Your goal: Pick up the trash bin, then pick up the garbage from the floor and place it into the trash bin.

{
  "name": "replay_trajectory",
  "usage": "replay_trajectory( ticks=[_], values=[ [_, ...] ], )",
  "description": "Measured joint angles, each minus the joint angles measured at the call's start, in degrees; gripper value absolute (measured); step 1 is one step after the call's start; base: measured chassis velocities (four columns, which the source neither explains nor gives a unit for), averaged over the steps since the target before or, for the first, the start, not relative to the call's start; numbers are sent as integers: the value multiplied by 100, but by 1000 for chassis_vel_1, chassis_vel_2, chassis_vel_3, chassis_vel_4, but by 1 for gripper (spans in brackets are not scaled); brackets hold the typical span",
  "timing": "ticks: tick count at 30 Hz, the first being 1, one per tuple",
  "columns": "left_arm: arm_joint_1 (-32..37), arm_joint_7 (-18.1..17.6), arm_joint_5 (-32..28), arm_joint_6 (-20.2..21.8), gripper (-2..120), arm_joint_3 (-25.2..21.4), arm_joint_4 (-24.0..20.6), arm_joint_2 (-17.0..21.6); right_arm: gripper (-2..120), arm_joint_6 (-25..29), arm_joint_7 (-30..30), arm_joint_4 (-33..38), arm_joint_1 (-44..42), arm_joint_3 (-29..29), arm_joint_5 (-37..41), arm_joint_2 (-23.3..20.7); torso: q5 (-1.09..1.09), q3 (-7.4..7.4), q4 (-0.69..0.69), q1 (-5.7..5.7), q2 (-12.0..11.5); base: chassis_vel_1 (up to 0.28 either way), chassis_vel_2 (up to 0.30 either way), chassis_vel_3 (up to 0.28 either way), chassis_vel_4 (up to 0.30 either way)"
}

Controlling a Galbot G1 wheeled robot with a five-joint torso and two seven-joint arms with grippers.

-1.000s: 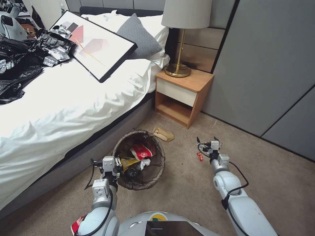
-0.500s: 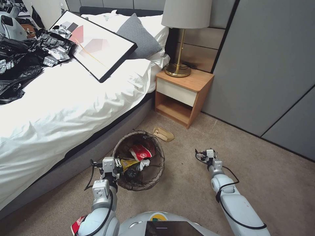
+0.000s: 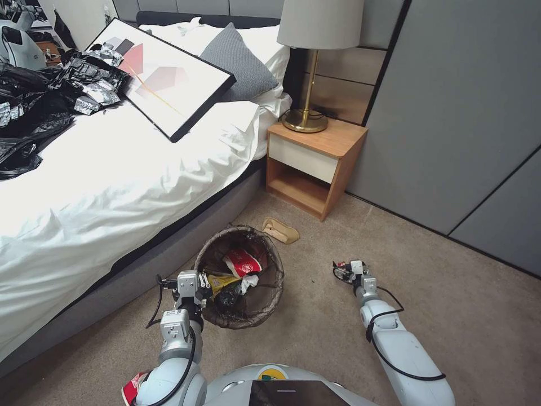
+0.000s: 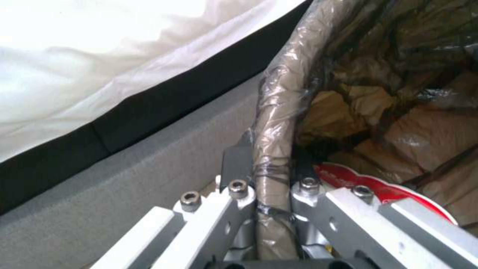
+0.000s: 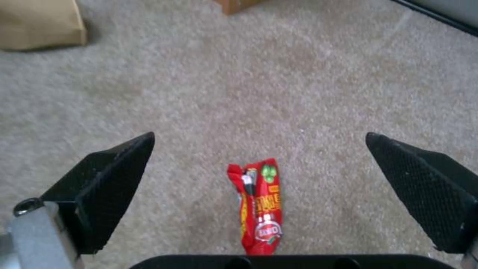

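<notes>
We see the bed (image 3: 112, 186) at left; beside it on beige carpet (image 3: 315, 332), our left end effector (image 4: 271, 186) pinches the trash bin (image 3: 270, 293) rim. Right end effector (image 5: 259, 175) hangs spread wide over a red wrapper (image 5: 259, 209), nightstand (image 3: 313, 163) beyond.

White glossy arms with grey joints, black cables looped along both forearms, silver left gripper (image 4: 271, 194) with hex screws, right gripper (image 5: 259, 186) with black textured fingers (image 5: 107, 179), red-and-white litter on the floor beside left arm
</notes>
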Motion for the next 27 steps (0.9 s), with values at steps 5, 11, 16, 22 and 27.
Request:
replay_trajectory(
  ticks=[5,11,16,22,27],
  values=[
    [16,-3,13,-3,0,-4,-1,-4,100,32,-16,-359,199,-44,-79,-5,0,0,0,0,0,0,0,0,0],
    [28,-13,30,-12,0,-14,-3,-13,100,260,-14,-1021,474,-89,-242,91,0,0,-1,0,0,0,0,0,0],
    [50,-16,48,-19,0,-16,-3,-16,100,317,-19,-1255,578,-92,-293,146,0,0,0,0,0,0,0,0,0],
    [59,-26,62,-26,0,-22,1,-19,100,338,-19,-1501,716,-99,-303,209,0,0,0,0,0,0,0,0,0],
    [73,-31,86,-34,0,-18,13,-26,85,372,-18,-1867,896,-105,-331,261,0,0,0,0,0,0,0,0,0]
  ],
)
